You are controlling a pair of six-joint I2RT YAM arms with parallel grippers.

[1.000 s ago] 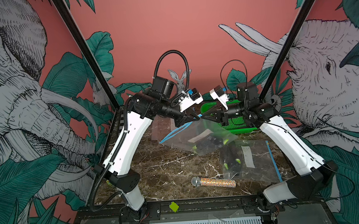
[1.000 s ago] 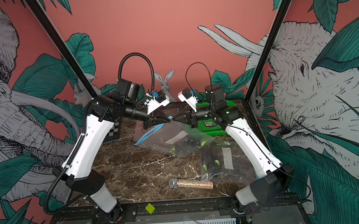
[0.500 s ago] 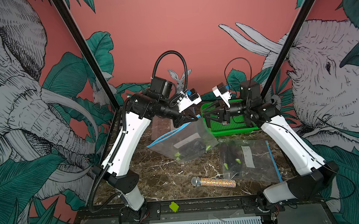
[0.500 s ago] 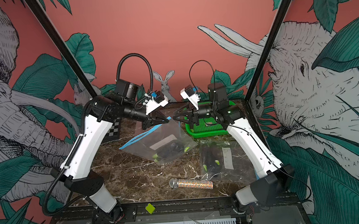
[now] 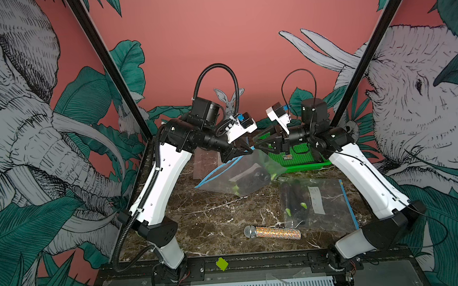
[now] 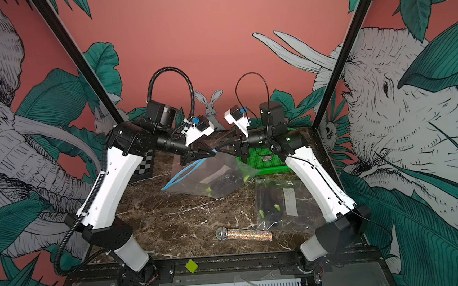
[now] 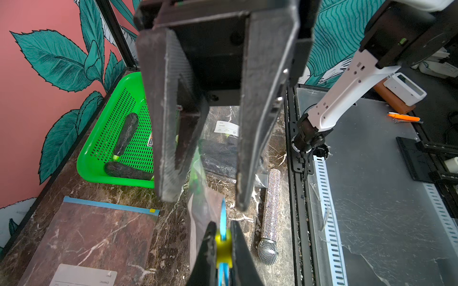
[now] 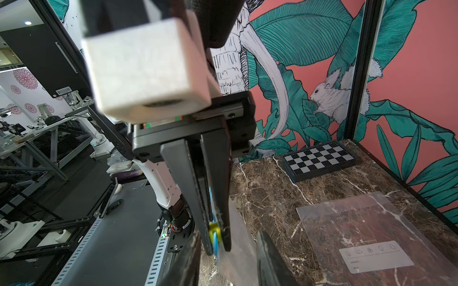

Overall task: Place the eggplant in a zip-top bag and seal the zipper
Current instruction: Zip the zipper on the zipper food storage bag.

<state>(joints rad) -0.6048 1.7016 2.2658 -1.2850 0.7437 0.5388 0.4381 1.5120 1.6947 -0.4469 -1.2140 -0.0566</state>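
Clear plastic zip-top bag [image 5: 222, 177], dark green-stemmed eggplant [image 5: 253, 178] inside, now hangs just beside the green mesh basket [image 5: 308, 166] from left jaws clamped on its yellow slider [image 7: 223, 245], right jaws newly parted, so sealing probably needs a fresh counter-hold.

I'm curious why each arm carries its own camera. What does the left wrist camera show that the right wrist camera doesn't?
Only the left wrist view shows the green basket holding two eggplants, and the glittery microphone lying on the table. Only the right wrist view shows the chessboard near the wall. Both views show the left hand shut on the yellow slider of the bag's blue zipper, and what looks like the same empty bag lying flat.
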